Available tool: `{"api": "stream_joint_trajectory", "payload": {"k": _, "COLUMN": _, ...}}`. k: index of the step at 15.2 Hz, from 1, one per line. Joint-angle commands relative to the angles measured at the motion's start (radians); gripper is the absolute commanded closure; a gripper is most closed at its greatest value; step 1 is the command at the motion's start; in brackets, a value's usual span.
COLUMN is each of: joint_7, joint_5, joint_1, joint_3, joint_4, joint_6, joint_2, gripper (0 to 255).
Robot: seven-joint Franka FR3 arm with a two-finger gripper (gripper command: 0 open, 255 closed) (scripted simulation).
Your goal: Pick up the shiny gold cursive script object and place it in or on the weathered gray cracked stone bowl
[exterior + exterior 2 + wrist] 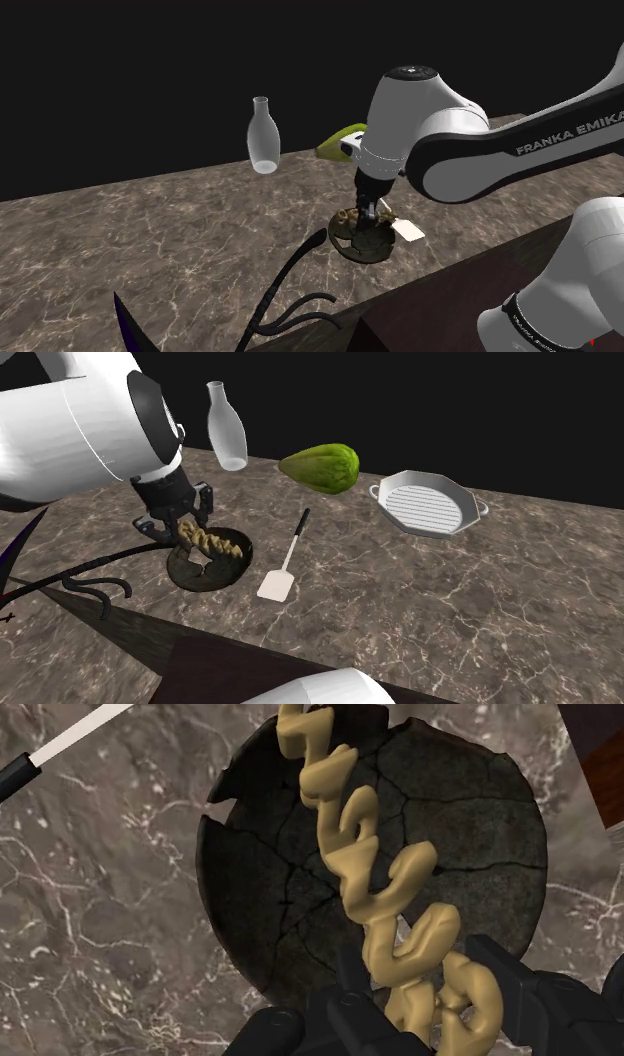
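Entry. Your gripper [430, 1004] is pinching the near end of the gold script piece [390, 894]. The black fingers [340, 1019] are pressing on it from both sides. The piece is hanging over the cracked grey stone bowl [480, 834], running away from the fingers across the bowl's middle toward its far, chipped rim. You cannot tell whether the free end is touching the stone.

You are reading the rest from the second exterior view, taking clock positions from the bowl. The bowl is sitting on the dark veined marble counter [450, 612], with the arm coming down on it from 11 o'clock.
- The white-bladed spatula [285, 562] is lying at 3 o'clock, just beside the bowl.
- The pale bottle [226, 427] is standing upright at 12 o'clock, well apart from the bowl.
- The green lumpy object [322, 467] is resting between 1 and 2 o'clock.
- The white grill pan [430, 504] is sitting farther out, just short of 3 o'clock.
- The black cables [95, 580] are trailing off at 9 o'clock.
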Motion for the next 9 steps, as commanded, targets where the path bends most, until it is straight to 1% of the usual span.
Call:
{"api": "stream_joint_trajectory", "payload": {"k": 1, "joint_7": 0.004, "joint_5": -0.002, "joint_1": -0.001, "joint_3": 0.002, "joint_4": -0.015, "joint_6": 0.035, "joint_2": 0.019, "gripper": 255}}
{"api": "stream_joint_trajectory", "payload": {"k": 6, "joint_7": 0.014, "joint_5": -0.011, "joint_1": -0.006, "joint_3": 0.007, "joint_4": -0.044, "joint_6": 0.121, "joint_2": 0.076, "gripper": 255}}
{"api": "stream_joint_trajectory", "payload": {"k": 9, "joint_7": 0.014, "joint_5": -0.011, "joint_1": -0.006, "joint_3": 0.007, "joint_4": -0.044, "joint_6": 0.121, "joint_2": 0.076, "gripper": 255}}
